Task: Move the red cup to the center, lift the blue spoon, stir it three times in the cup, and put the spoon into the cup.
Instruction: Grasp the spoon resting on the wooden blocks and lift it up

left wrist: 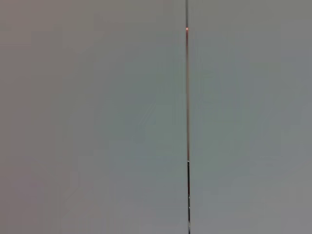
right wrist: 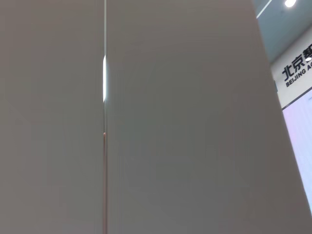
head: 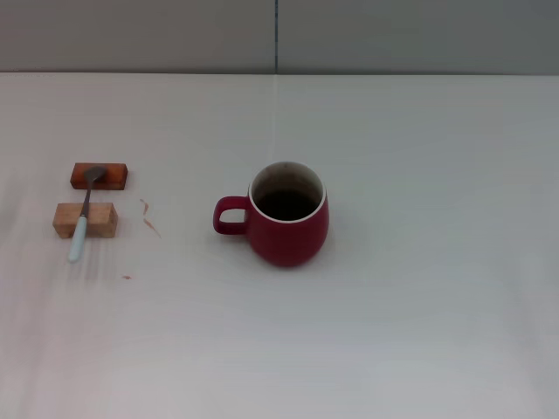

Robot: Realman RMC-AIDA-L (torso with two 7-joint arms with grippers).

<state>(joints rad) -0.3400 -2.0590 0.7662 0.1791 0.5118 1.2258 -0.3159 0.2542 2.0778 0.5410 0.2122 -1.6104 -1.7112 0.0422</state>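
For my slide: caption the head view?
Red cup mid-table, blue spoon resting across two wooden blocks to its left.

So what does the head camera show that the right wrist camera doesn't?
Only the head view shows the work: the red cup upright on the white table, handle toward the blue spoon, which lies across two wooden blocks. Only the right wrist view shows a sign with lettering and a ceiling light. Both show a grey wall panel with a vertical seam; neither shows an end effector.
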